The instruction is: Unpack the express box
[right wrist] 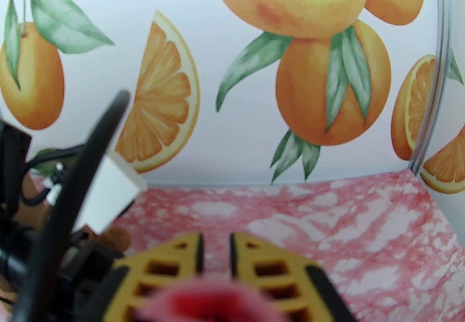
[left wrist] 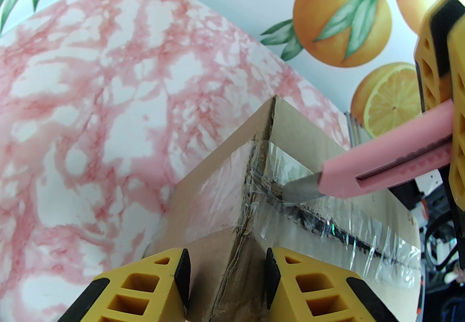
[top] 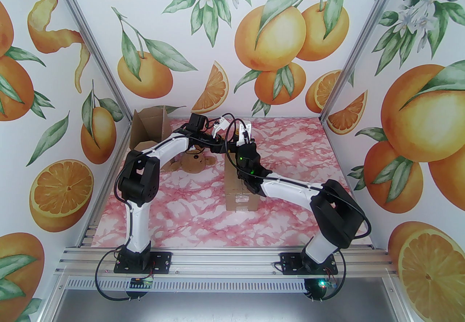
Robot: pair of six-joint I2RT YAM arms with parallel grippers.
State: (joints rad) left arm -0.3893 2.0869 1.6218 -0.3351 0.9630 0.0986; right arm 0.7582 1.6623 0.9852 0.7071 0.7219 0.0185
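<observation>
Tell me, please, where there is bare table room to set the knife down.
Free: the far patch between the taped box and the right wall, and the near strip between that box and the arm bases. Crowded: the far left corner, with the open box, teddy bear and left arm.

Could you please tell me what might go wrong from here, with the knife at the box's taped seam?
1. The utility knife's blade sits in the tape near the cardboard box's corner, close to the left gripper; a slip could strike its fingers.
2. Pushed deeper, the blade might cut the hidden contents.
3. The right gripper holds the knife well back from the blade, so it could twist under load.
</observation>
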